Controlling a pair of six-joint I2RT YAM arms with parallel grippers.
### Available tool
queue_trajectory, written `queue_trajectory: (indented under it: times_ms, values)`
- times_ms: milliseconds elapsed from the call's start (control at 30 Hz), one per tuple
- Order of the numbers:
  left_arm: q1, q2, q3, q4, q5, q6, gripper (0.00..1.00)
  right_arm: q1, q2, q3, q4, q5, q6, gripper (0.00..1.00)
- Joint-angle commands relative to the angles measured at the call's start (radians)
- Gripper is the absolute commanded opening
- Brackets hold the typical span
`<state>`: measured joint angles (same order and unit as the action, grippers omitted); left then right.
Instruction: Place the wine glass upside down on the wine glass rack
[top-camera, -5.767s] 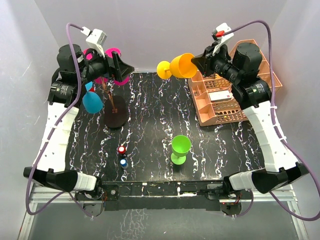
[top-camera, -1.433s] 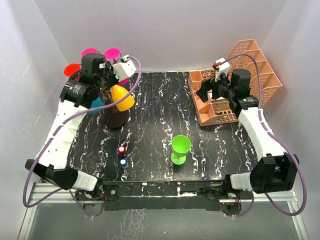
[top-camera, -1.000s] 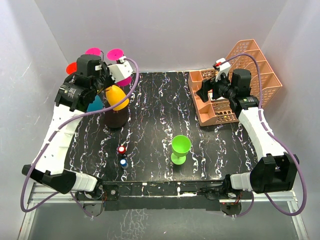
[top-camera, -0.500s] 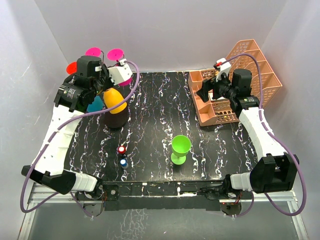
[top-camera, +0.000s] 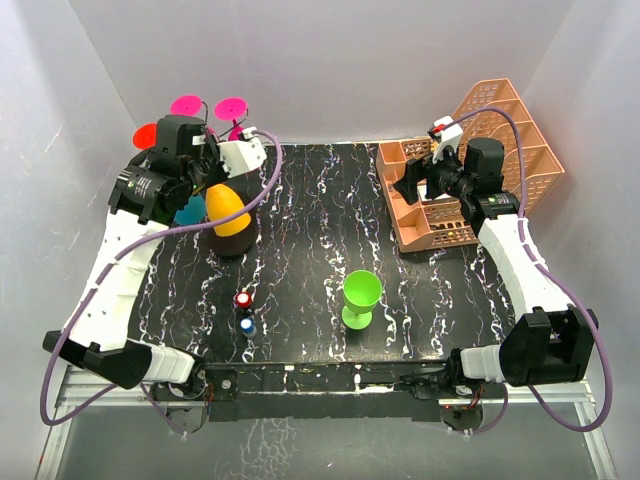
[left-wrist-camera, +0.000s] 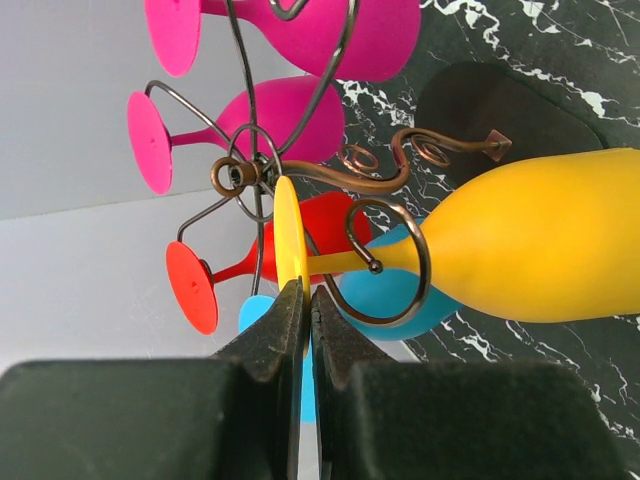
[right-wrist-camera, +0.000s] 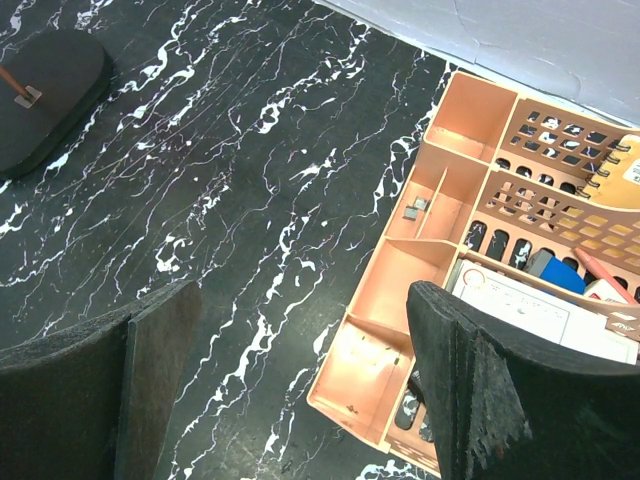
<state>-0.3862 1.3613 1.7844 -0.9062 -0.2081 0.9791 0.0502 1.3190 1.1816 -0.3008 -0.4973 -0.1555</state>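
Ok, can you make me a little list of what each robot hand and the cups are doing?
left hand: shut on the yellow wine glass foot
yellow wine glass: stem at a curl of the wine glass rack
right hand: open, empty, near the peach basket
green wine glass: upright on the table

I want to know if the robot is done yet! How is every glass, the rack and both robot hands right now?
yellow wine glass: upside down, stem in a rack curl, foot pinched
left gripper: shut on that glass's foot
right gripper: open, holding nothing
green glass: upright on the table
wine glass rack: standing; pink glasses, red glass, blue glass hang upside down
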Motion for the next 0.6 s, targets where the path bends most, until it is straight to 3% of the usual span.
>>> queue_trajectory:
  times_ms: [0, 567]
  values:
    - [-0.009, -0.045, 0.025, -0.036, 0.027, 0.033, 0.0, -0.006, -0.006, 0.007, 0.071, -0.006, -0.001, 0.92]
    - [-0.011, -0.056, 0.045, -0.062, 0.06, 0.032, 0.0, -0.011, 0.007, 0.007, 0.069, -0.01, -0.001, 0.93]
